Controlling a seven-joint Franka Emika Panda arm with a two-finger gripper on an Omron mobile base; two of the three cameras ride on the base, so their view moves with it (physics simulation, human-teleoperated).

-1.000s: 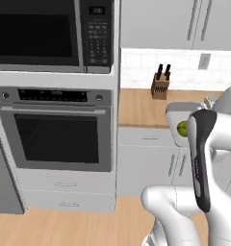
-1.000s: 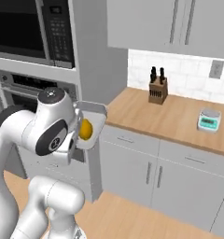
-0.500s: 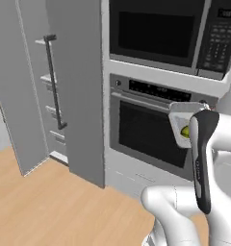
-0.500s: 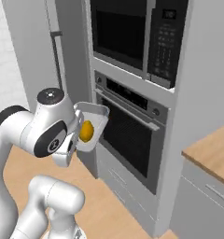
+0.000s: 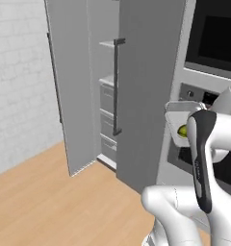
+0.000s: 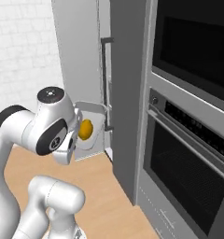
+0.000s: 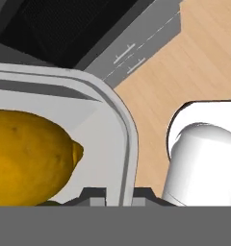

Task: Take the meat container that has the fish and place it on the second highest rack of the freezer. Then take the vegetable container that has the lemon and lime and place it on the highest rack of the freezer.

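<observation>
My gripper (image 7: 118, 196) is shut on the rim of the pale grey vegetable container (image 7: 121, 126), held up in front of the arm. The lemon (image 7: 32, 157) lies in it, large in the hand view and also seen as the lemon (image 6: 86, 130) in the container (image 6: 92, 122). The lime (image 5: 183, 130) peeks out of the container (image 5: 181, 111) beside the forearm. The freezer (image 5: 151, 72) stands ahead with its door (image 5: 74, 96) swung open; an upper shelf (image 5: 108, 44) and a lower shelf (image 5: 107, 80) show in the gap. The meat container with the fish is out of view.
Drawers (image 5: 107, 103) sit below the shelves, and a long black bar handle (image 5: 117, 86) runs down the gap's edge. A built-in oven (image 6: 193, 158) and microwave (image 6: 198, 46) stand right of the freezer. A white brick wall (image 5: 19, 86) and wooden floor (image 5: 64, 202) lie left.
The whole picture has swept left from the counter past the oven to the freezer, so the base has moved. The container stays in my shut gripper, held the same way.
</observation>
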